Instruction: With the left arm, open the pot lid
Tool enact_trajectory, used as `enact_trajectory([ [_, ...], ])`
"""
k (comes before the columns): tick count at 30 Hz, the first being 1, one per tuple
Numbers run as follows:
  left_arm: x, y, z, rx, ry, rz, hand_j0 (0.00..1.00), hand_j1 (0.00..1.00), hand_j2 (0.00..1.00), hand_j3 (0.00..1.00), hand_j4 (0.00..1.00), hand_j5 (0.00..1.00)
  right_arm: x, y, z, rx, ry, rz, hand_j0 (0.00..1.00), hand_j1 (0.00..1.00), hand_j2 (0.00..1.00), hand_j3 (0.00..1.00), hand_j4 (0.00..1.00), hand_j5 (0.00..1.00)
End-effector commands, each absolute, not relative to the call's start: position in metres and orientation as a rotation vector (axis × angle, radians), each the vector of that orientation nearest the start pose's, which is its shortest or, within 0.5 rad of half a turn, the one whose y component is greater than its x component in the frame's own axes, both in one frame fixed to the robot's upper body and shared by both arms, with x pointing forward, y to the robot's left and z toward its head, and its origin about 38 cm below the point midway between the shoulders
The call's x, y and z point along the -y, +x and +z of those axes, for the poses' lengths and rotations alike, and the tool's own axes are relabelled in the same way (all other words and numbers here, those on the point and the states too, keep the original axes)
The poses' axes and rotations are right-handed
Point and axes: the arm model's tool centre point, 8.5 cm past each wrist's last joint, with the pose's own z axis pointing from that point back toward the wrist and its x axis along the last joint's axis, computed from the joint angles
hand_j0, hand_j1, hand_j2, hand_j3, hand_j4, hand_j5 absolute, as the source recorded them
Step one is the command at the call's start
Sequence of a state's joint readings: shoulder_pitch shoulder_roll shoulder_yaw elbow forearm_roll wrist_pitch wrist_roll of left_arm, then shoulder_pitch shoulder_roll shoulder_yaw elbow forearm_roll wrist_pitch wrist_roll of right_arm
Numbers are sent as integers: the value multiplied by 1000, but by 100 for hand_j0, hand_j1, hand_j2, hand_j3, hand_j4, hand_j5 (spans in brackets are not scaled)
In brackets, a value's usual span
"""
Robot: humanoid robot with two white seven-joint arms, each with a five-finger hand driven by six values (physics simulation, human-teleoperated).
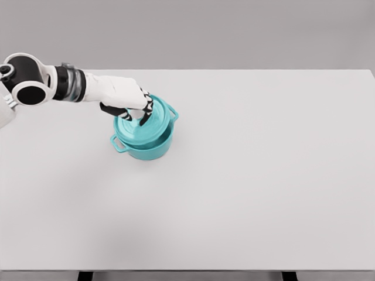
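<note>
White counter (246, 193) spreads bare before me; toward its far left sits the teal pot (147, 146), a loop handle on each side. Its lid (142, 126) is tilted, lifted off the rim on the right. My left hand (126, 99) pinches the lid's top, fingers curled around it.

A teal pot (144, 144) is seen on the white bench (263, 175). Its lid (142, 126) is tilted, raised at the far side, and is gripped from above by the left hand (126, 98).
</note>
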State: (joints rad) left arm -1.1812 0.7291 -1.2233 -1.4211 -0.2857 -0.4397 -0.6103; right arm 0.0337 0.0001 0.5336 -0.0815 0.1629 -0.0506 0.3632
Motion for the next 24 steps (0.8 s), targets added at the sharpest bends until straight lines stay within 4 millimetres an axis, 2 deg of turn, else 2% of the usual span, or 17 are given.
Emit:
enact_trajectory([
  [1, -217, 471, 259, -1532, -496, 3195, 36, 36, 36, 36, 36, 36, 230, -12, -260, -60, 309, 702, 100, 100, 100, 100, 100, 100],
  [4, -233, 473, 268, -1518, -559, 3208, 35, 35, 35, 35, 35, 35, 230, -12, -260, -59, 310, 702, 100, 100, 100, 100, 100, 100],
  [6, -252, 472, 270, -1495, -600, 3233, 35, 35, 35, 35, 35, 35, 230, -11, -260, -59, 310, 702, 100, 100, 100, 100, 100, 100],
  [13, -311, 470, 269, -1238, -861, 3320, 35, 35, 35, 35, 35, 35, 230, -12, -260, -60, 309, 702, 100, 100, 100, 100, 100, 100],
  [18, -332, 474, 259, -1101, -945, 3368, 35, 35, 35, 35, 35, 35, 230, -11, -260, -59, 310, 702, 100, 100, 100, 100, 100, 100],
  [20, -334, 474, 255, -1078, -942, 3380, 37, 37, 37, 37, 37, 37, 230, -12, -260, -60, 309, 702, 100, 100, 100, 100, 100, 100],
  [22, -335, 472, 247, -1064, -921, 3394, 46, 46, 46, 46, 46, 46, 230, -12, -260, -60, 309, 702, 100, 100, 100, 100, 100, 100],
  [24, -336, 469, 239, -1062, -896, 3413, 66, 66, 66, 66, 66, 66, 230, -12, -260, -60, 309, 702, 100, 100, 100, 100, 100, 100],
])
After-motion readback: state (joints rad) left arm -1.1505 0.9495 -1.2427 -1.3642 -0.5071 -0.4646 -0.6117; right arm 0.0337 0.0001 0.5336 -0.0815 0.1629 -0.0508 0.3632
